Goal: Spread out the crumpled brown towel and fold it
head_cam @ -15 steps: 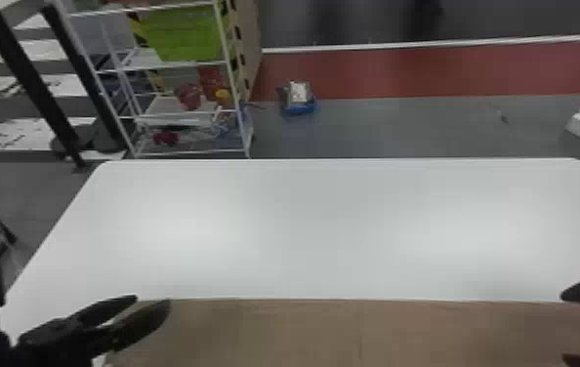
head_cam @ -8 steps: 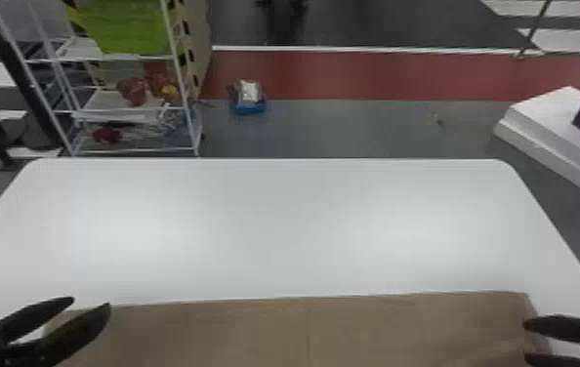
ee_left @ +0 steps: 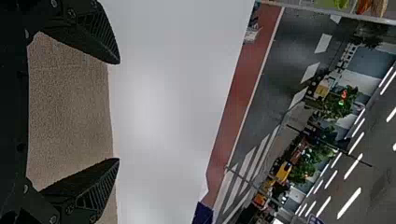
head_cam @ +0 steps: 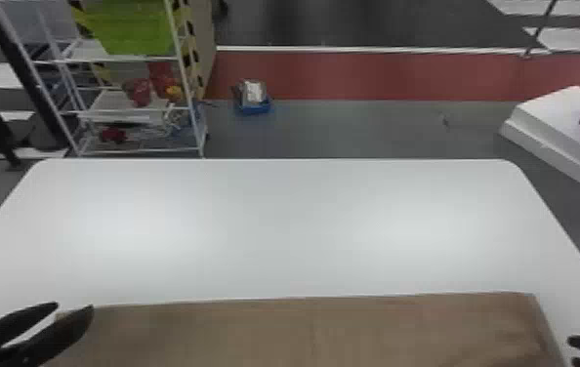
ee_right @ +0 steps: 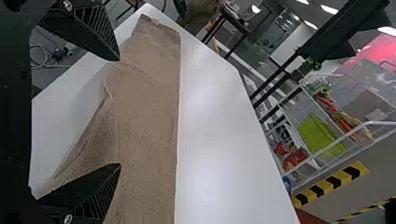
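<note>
Empty and agape, my black two-fingered left gripper (head_cam: 74, 307) and right gripper (head_cam: 570, 350) have eased outward by the long brown cloth towel (head_cam: 274, 332) on the white table's (head_cam: 274, 229) near side, probably readying a fold.

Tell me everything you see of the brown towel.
The brown towel is a matte cloth with a fine, rough-looking weave. It lies as a long strip on the near part of the white table, its far edge nearly straight, its near side rumpled, with shallow creases. The left hand is open at its left end; contact there is unclear.
</note>
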Available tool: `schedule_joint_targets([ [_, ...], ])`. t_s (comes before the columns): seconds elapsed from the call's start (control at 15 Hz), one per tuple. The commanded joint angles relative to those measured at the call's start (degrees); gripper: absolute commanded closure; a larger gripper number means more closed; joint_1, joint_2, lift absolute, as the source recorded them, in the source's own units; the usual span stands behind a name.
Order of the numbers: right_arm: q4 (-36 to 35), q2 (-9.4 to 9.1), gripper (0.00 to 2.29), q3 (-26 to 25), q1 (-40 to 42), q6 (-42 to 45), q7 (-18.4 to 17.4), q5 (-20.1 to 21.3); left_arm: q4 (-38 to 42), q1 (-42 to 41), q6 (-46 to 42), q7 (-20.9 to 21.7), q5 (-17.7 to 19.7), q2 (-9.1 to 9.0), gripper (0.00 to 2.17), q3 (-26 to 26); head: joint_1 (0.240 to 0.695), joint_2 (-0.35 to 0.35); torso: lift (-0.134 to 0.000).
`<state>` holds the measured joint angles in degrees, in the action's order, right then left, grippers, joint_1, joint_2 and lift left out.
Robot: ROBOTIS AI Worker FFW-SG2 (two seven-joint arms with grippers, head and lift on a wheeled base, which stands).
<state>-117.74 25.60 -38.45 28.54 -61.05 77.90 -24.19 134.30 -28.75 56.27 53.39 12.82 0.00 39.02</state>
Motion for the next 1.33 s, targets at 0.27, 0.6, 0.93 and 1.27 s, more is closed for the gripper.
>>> schedule_joint_targets([
  [0.27, 19.74, 0.51, 0.15, -0.75, -4.54, 30.15, -0.38, -0.42, -11.78, 3.44, -8.67, -1.54, -0.69, -0.15, 0.16, 2.72, 0.695, -0.032, -0.124],
  [0.6, 22.73, 1.04, 0.15, -1.19, -6.30, 33.49, -1.00, -0.25, -11.16, 2.38, -5.68, -0.40, 1.85, 0.00, 0.17, 6.24, 0.695, -0.060, -0.124],
  [0.93, 25.37, 2.18, 0.15, -0.92, -6.74, 35.60, -0.38, -1.39, -10.90, 1.68, -4.63, -0.04, -2.63, 1.49, 0.33, 4.57, 0.695, -0.063, -0.124],
  [1.27, 25.90, 2.44, 0.15, -1.36, -6.83, 35.78, 0.41, -2.45, -12.92, 1.86, -5.50, 0.31, -5.88, 2.99, 0.34, 2.99, 0.695, -0.071, -0.124],
])
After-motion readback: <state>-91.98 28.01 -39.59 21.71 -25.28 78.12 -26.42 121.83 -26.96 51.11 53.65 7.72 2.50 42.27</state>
